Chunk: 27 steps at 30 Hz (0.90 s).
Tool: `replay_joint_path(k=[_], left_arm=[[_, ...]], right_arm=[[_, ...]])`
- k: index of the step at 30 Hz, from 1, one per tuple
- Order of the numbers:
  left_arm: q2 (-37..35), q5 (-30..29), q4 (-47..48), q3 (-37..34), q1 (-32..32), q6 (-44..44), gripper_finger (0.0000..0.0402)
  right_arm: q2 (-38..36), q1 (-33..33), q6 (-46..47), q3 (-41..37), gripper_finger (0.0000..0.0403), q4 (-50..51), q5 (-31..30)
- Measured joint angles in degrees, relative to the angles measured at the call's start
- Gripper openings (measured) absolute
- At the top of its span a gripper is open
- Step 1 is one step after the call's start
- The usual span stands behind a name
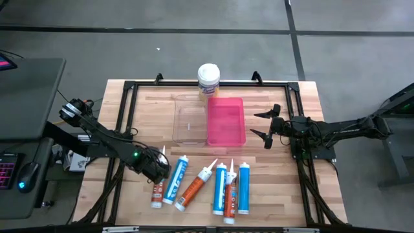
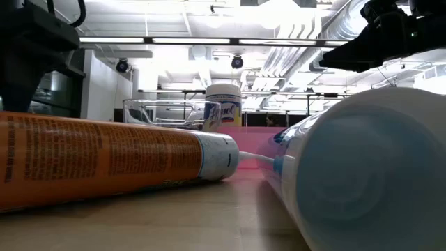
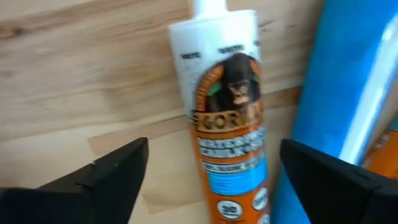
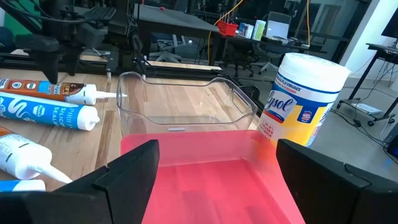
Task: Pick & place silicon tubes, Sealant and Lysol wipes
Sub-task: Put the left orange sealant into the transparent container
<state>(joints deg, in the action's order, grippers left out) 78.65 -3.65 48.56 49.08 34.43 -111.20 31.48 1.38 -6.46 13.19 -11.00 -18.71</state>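
Overhead view of the wooden bench (image 1: 278, 200) with six cartridges lying in a row along the lower centre of the frame, all with nozzles pointing toward the upper part of the frame. From left to right: a small white-and-orange Gorilla sealant tube (image 1: 158, 188), long axis nearly vertical in the frame; a blue-and-white cartridge (image 1: 176, 180) and an orange cartridge (image 1: 193, 189), both leaning to the upper right; then a blue cartridge (image 1: 220, 188), a white-and-orange cartridge (image 1: 230, 198) and a further blue cartridge (image 1: 244, 188), roughly parallel and upright in the frame. The Lysol wipes (image 1: 208, 79) canister stands upright at the upper centre, at the bench's far edge, just beyond a clear plastic bin (image 1: 189, 120) and a pink bin (image 1: 226, 121) set side by side. The left gripper (image 1: 155, 165) sits at the lower left of centre, over the nozzle end of the Gorilla sealant tube; in the left wrist view its jaws stand wide apart on either side of the tube (image 3: 229, 134), holding nothing, with the blue-and-white cartridge just beside. The right gripper (image 1: 265, 126) hovers just right of the pink bin, jaws spread wide and empty; the canister lies beyond the bins from it.
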Motion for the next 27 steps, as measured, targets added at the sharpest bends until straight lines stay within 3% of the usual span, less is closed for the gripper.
replay_joint_path(k=[6, 27], left_arm=[[2.95, 2.09, -1.37, -0.02, -2.56, 0.5, 0.039], [11.97, 7.68, -4.06, -0.02, -6.58, 0.91, 0.0348]], right_arm=[[-0.01, 0.01, 0.01, 0.0, 0.0321, 0.02, -0.01], [0.0, 0.0, 0.01, 0.0, 0.0321, 0.07, -0.01]])
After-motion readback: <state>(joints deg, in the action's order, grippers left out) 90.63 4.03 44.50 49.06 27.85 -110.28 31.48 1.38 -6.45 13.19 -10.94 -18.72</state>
